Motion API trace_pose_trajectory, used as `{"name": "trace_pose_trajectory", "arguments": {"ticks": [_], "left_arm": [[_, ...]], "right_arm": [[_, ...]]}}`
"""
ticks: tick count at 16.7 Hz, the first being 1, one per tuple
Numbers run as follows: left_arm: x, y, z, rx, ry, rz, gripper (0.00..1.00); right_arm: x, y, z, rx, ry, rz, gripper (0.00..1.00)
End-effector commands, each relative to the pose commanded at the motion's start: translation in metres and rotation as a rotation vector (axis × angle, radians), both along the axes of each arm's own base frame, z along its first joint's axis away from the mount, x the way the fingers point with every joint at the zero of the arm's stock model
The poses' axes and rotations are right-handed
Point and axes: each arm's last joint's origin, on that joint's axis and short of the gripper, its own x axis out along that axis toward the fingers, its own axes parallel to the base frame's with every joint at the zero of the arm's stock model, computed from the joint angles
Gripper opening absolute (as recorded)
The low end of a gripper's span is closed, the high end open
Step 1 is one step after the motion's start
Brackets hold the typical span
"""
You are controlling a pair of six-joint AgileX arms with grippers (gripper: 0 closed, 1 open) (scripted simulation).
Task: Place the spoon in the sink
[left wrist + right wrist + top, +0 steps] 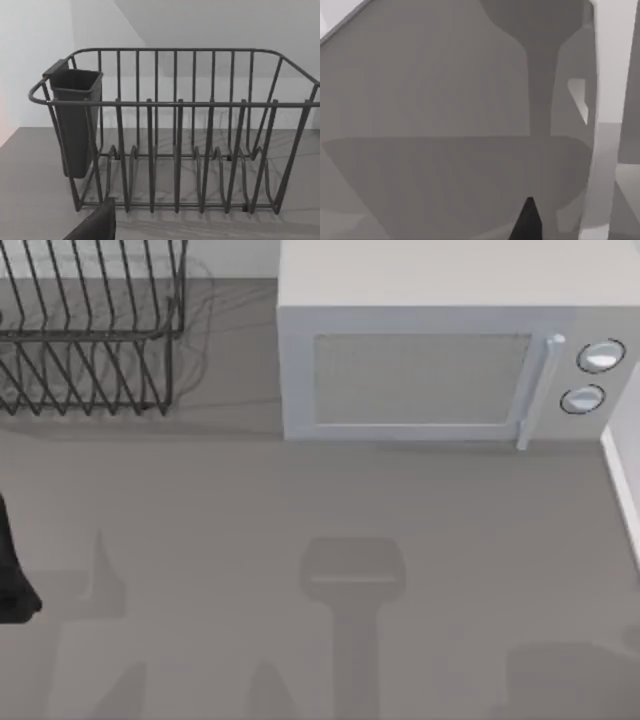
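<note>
Left arm: we see our dark left arm (14, 575) at the table's left edge; claw state we cannot tell.
Rack: dark wire dish rack (90, 330) back left, dark plastic cutlery cup (75, 120) hung inside.
Microwave: white microwave oven (440, 350) at the back, two round knobs (590, 375), no readable writing.
Table: plain grey tabletop (250, 510).

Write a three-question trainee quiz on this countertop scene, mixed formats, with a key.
1. True or false: the white microwave has its door standing open.
2. Which holds the dark plastic cutlery cup? A) the dark wire dish rack B) the microwave C) the grey counter
3. Fill in: the microwave's two round knobs sit at the top view's ____ side of its door.

Key: 1 false; 2 A; 3 right.
</note>
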Motion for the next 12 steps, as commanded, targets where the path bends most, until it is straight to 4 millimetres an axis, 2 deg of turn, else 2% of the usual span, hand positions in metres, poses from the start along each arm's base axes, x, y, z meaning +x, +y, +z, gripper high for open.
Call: {"name": "trace_pose_trajectory", "arguments": {"ticks": [7, 9, 12], "left_arm": [[0.000, 0.000, 0.000, 0.000, 0.000, 0.000, 1.00], [0.000, 0.000, 0.000, 0.000, 0.000, 0.000, 1.00], [0.000, 0.000, 0.000, 0.000, 0.000, 0.000, 1.00]], "right_arm": [[-0.007, 0.001, 0.069, 0.001, 0.017, -0.002, 0.00], [-0.008, 0.001, 0.075, -0.001, 0.007, -0.001, 0.00], [-0.007, 0.001, 0.073, 0.001, 0.011, -0.001, 0.00]]}}
